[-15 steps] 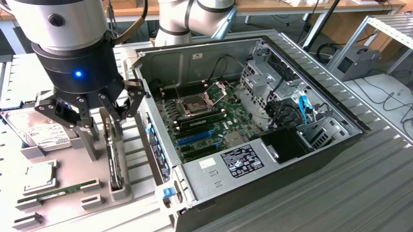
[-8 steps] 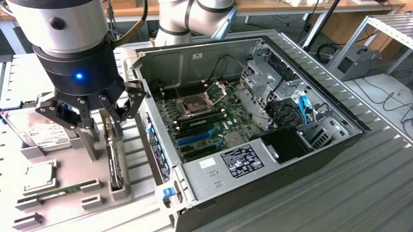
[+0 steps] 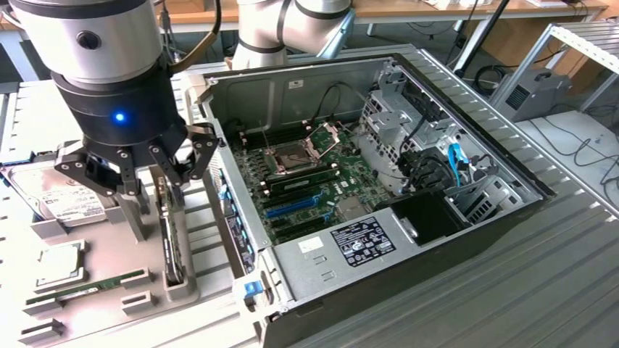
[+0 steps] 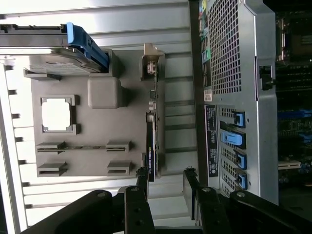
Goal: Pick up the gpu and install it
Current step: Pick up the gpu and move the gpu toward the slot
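Observation:
The gpu (image 3: 172, 243) stands on edge in a slot of the grey holder (image 3: 106, 308), beside the open computer case (image 3: 503, 163). In the wrist view the gpu (image 4: 153, 136) is seen edge-on as a thin dark strip with its silver bracket at the far end. My gripper (image 3: 150, 181) hangs just above the card's upper end, open, with nothing between its fingers. Seen from the wrist, my gripper (image 4: 165, 176) straddles the near end of the card, one fingertip (image 4: 142, 176) close beside it, the other fingertip (image 4: 189, 176) well apart.
On the holder lie a hard drive (image 3: 58, 199), a CPU (image 3: 60, 264) and a RAM stick (image 3: 87, 286). The case's motherboard (image 3: 309, 181) lies exposed, with blue slots (image 3: 290, 206). The case's rear wall (image 4: 234, 97) runs close beside the gpu. Cables lie at the exterior view's right.

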`<control>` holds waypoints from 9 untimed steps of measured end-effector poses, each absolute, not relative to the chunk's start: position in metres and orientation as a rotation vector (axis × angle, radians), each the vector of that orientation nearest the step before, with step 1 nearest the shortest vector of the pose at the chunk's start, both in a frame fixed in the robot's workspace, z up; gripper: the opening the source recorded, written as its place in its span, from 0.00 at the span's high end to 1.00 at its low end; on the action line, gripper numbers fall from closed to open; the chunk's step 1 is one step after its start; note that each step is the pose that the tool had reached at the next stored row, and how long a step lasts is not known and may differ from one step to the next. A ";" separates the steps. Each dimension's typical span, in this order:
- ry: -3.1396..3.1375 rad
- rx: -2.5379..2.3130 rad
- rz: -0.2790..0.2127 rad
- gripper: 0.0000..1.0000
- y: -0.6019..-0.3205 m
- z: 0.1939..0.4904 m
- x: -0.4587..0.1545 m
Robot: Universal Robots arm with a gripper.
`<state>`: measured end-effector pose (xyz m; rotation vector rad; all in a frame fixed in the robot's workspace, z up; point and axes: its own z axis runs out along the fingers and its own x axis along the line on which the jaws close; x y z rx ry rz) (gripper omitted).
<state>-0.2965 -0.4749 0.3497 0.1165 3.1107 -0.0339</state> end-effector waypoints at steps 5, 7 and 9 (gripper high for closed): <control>3.111 0.117 -0.034 0.58 -0.475 0.347 -0.296; 3.111 0.117 -0.034 0.58 -0.475 0.347 -0.296; 3.111 0.116 -0.034 0.58 -0.475 0.346 -0.296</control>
